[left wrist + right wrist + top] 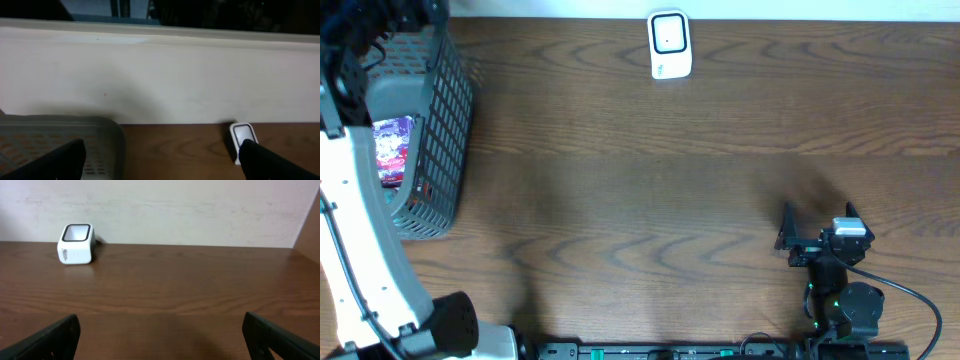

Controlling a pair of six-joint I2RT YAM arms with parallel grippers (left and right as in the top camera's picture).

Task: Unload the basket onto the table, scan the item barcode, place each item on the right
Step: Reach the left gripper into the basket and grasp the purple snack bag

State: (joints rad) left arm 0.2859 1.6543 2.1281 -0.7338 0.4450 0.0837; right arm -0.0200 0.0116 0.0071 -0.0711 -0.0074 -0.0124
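A: Where's the item?
B: Upper left: purple-and-white packet [392,150] inside a grey plastic mesh basket [445,130]; left gripper [162,150] near, jaws spread wide.
A: Best approach?
B: Pinch one edge, barcode uncovered, for the white box scanner [670,45], top centre. Lower right, right gripper [819,212] wide, empty.

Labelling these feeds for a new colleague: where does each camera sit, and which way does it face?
Overhead: above the table, looking straight down; left arm and open right tool show.
Left wrist: by the basket, facing the back wall; the open left tool frames the bottom.
Right wrist: low over the table, facing the same wall; own fingers at the corners.
Shared: the scanner appears in all three.
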